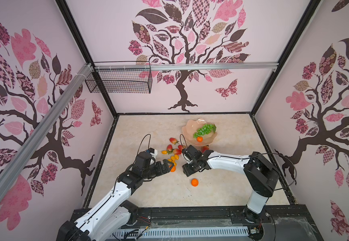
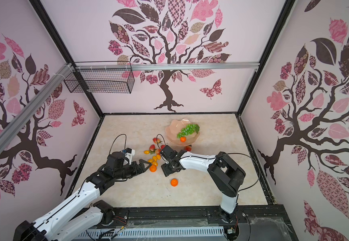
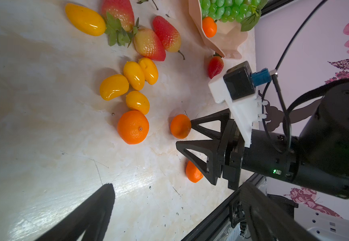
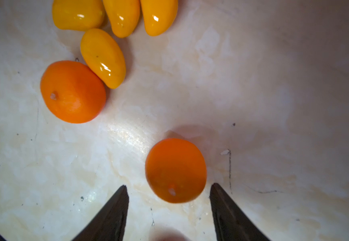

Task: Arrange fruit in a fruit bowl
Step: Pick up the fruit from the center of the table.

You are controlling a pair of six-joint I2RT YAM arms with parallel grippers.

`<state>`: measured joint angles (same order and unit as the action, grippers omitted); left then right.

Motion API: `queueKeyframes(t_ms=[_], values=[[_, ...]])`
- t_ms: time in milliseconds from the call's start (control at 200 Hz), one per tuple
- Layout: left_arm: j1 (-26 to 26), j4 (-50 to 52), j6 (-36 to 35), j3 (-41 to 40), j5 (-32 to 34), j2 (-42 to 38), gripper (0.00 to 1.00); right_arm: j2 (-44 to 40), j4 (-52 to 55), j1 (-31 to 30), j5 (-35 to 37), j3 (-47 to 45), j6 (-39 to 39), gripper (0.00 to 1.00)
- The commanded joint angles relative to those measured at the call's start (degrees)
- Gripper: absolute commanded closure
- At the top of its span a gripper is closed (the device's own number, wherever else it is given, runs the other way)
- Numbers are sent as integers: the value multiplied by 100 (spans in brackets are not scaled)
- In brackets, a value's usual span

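Note:
The peach-pink fruit bowl stands at the back right and holds the green grape bunch and one tangerine. Strawberries and yellow tomatoes lie loose in front of it. My right gripper is open, and a tangerine rests on the table just ahead of its fingertips, untouched. My left gripper is open wide and empty, with another tangerine ahead of it. A third loose tangerine lies nearer the front.
A black wire basket hangs from the rail at the back left. Patterned walls close three sides of the marble table. A black rail runs along the front edge. One strawberry sits beside the right arm.

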<state>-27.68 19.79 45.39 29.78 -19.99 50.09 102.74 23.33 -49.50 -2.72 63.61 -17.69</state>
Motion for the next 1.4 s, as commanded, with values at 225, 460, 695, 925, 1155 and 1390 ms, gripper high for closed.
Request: queueKeyframes(t_ms=[225, 460, 695, 925, 1155, 1390], values=[[-4, -161, 3, -79, 39, 0, 2, 425, 195, -25, 359, 405, 8, 39], [-9, -252, 6, -78, 30, 54, 2, 536, 189, -25, 350, 473, 39, 43], [-4, -317, 6, -41, 26, 111, 2, 598, 197, -25, 332, 520, 51, 49], [-8, -315, -8, -33, 38, 119, 2, 555, 189, -27, 342, 505, 51, 53], [-6, -435, -140, 147, 100, 260, 2, 160, 216, -20, 462, 444, 1, 54], [-9, -476, -585, 818, 13, 857, 2, -498, 373, 339, 473, 505, -11, 54]])
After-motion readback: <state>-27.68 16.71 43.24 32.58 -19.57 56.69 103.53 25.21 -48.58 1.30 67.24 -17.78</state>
